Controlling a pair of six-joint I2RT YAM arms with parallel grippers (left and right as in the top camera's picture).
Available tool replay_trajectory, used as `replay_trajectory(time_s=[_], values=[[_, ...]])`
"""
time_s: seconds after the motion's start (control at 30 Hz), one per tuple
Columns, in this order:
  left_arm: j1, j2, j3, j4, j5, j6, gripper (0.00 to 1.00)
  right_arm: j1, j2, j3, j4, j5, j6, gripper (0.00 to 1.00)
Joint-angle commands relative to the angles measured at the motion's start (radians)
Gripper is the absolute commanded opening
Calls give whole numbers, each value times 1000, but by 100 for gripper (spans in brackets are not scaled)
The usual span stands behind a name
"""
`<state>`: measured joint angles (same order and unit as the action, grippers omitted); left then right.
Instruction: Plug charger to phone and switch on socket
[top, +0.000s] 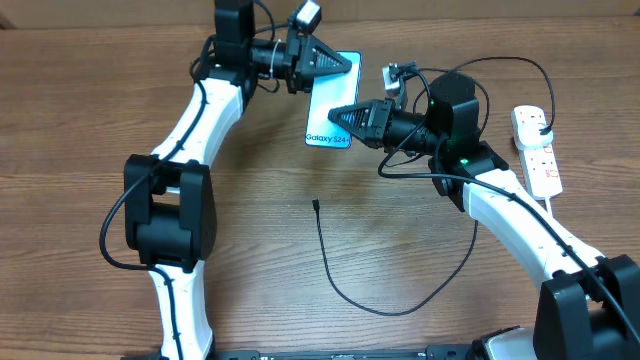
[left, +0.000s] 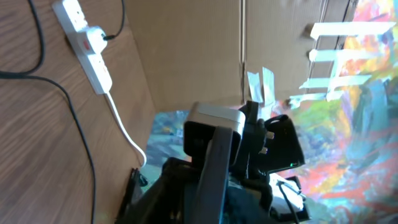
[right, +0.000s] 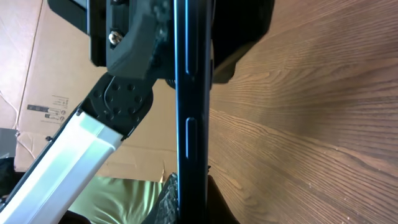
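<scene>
- Phone (top: 328, 100) is held above the far middle of the tabletop (top: 250, 260), screen up, between the two tools
- Right tool (top: 338, 113) is fully closed on the phone's near right edge; its wrist view shows the thin black edge (right: 189, 93) running straight down between the fingers
- Left tool (top: 345, 63) lies over the phone's far end; cannot tell whether it is clamped or only resting there
- Handling judgement: phone is rigid, light and smooth-sided with a glass face, so it likely slips in a narrow pinch; hold it by the long edges and keep the port end free
- Charger cable (top: 325, 250) is limp and thin; its connector tip (top: 316, 205) lies loose on bare wood, well apart from the phone, and it is best taken just behind the tip
- Power strip (top: 535, 150) lies at the right edge, its white cord (top: 552, 205) trailing toward the near side beside the right arm; a white plug appears seated in it
- Room: open wood near and left of the cable; the cardboard wall (left: 186, 56) stands close behind the phone, and both arms crowd it
</scene>
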<state>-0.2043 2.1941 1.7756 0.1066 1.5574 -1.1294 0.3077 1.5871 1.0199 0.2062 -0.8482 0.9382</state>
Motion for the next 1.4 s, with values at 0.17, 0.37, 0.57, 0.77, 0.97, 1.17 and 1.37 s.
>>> replay_trajectory(time_s=[0.17, 0.37, 0.57, 0.77, 0.97, 1.17, 1.37], values=[[-41, -6, 10, 6, 6, -1, 4, -2, -14, 20, 18, 4, 0, 4], [-39, -6, 10, 6, -18, -1, 4, -2, -14, 20, 25, 10, 5, 9], [-24, -6, 10, 6, -52, -2, 4, -2, -14, 20, 25, 12, 5, 32], [30, -6, 10, 6, -125, 0, 4, -2, -14, 20, 19, 21, -5, 63], [134, -6, 10, 2, -240, 13, 4, -2, -14, 20, -119, 63, -122, 73], [195, -6, 10, -35, -301, 34, 4, 0, -14, 20, -377, 165, -266, 74], [212, -6, 10, -80, -328, 61, 4, 37, -13, 21, -588, 280, -405, 74]])
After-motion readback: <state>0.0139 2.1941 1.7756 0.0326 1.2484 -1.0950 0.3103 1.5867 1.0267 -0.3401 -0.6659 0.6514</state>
